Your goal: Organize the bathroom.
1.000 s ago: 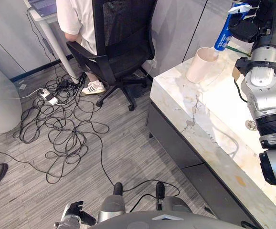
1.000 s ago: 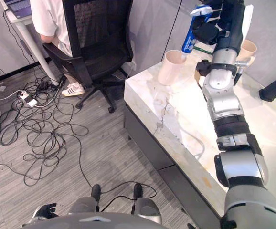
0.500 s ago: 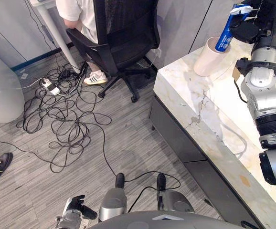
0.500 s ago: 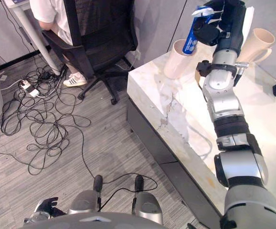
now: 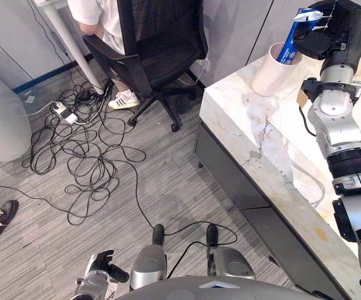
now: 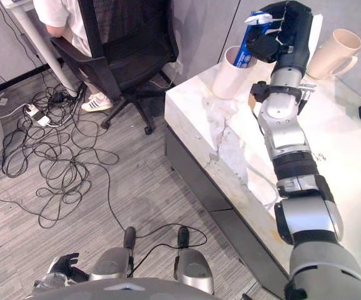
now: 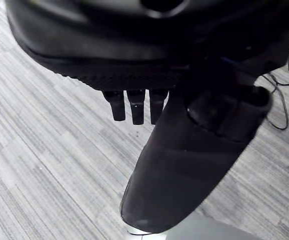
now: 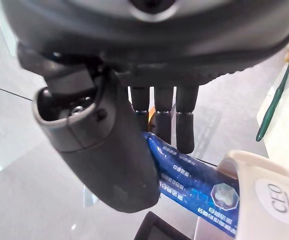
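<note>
Right hand (image 6: 279, 34) raised over far corner of marble counter (image 6: 349, 150), fingers and thumb pinching blue toothpaste tube (image 6: 250, 45), tube tilted with lower end inside white cup (image 6: 233, 74) at counter's edge. Second cream mug (image 6: 335, 53) farther back on counter, well apart from white cup; green toothbrush (image 8: 274, 97) seen in right wrist view. Left hand (image 5: 99, 272) low by floor, fingers open, empty; person on black office chair (image 5: 158, 47) beyond, cable tangle (image 5: 84, 159) on grey floor.

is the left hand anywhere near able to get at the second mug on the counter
Probably not. The left hand hangs low over the floor, while the second mug stands at the counter's far side, beyond the right arm.
</note>
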